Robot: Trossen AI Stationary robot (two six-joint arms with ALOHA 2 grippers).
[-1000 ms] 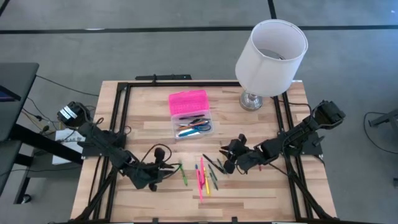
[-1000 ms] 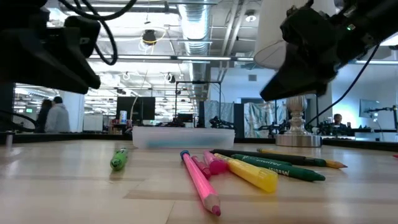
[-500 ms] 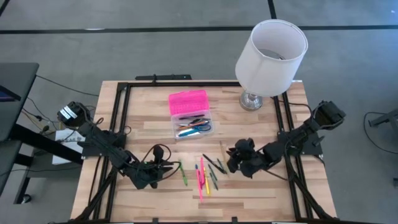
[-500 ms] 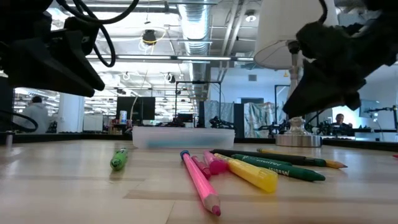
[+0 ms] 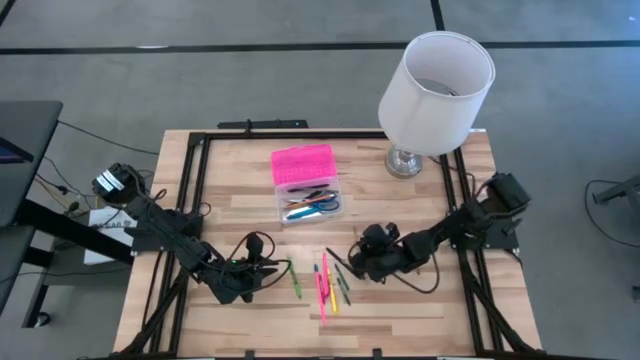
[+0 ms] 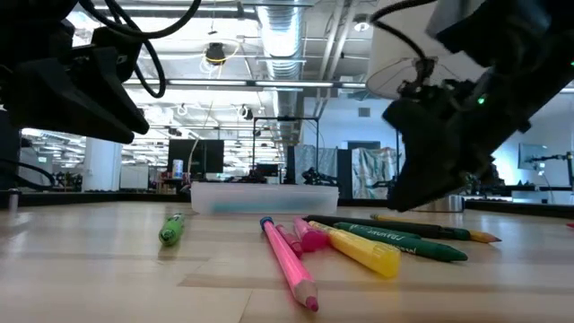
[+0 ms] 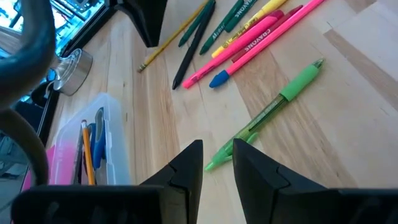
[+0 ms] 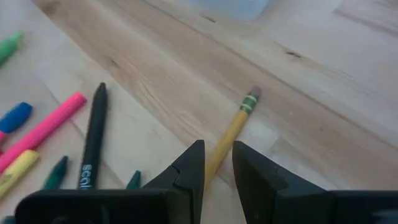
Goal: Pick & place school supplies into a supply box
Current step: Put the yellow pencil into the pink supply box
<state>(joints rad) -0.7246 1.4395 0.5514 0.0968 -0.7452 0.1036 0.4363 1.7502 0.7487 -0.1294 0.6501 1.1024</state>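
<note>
Stretched low from the tabletop's [image 5: 230, 165] left edge toward its front middle: the left arm, with the left tool [image 7: 217, 163] raised clear of the wood, fingers narrowly spread and empty, tips either side of the near end of one green pen [image 7: 272, 109]. Reaching in from the right edge, bent down over the loose heap: the right arm, with the right tool [image 8: 217, 160] likewise narrowly spread, gripping nothing, poised over one yellow pencil [image 8: 231, 132] that runs between its fingertips.

Beside that pencil, one black marker [image 8: 94, 145], one pink pencil [image 8: 41, 131], and several more pens and crayons, too overlapped for an exact count.

Behind the heap, mid-table: one supply box [image 5: 306, 184], pink lid swung open toward the rear, clear base holding a few supplies including blue-handled scissors [image 5: 322, 207]. At the rear right corner, one white lamp [image 5: 436, 82].
</note>
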